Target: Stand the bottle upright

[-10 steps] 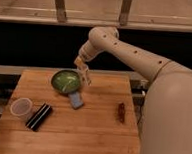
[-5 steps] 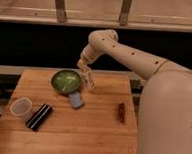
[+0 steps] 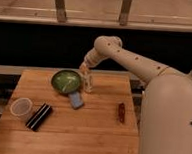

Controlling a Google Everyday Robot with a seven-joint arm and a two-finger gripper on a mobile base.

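Slim whitish bottle (image 3: 89,83) upright under the claw (image 3: 86,71).

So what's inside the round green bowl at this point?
The round green bowl shows only a pale streak inside, perhaps a utensil; I cannot tell what. The gripper holds the slim whitish plastic bottle just right of the bowl, not in it.

**My arm, reaching left**

My white arm (image 3: 136,62) stretches from my bulky body (image 3: 168,122) up and leftward, elbow bent high. Below that bend my gripper (image 3: 86,70) hangs, pointing down, wrist directly above it.
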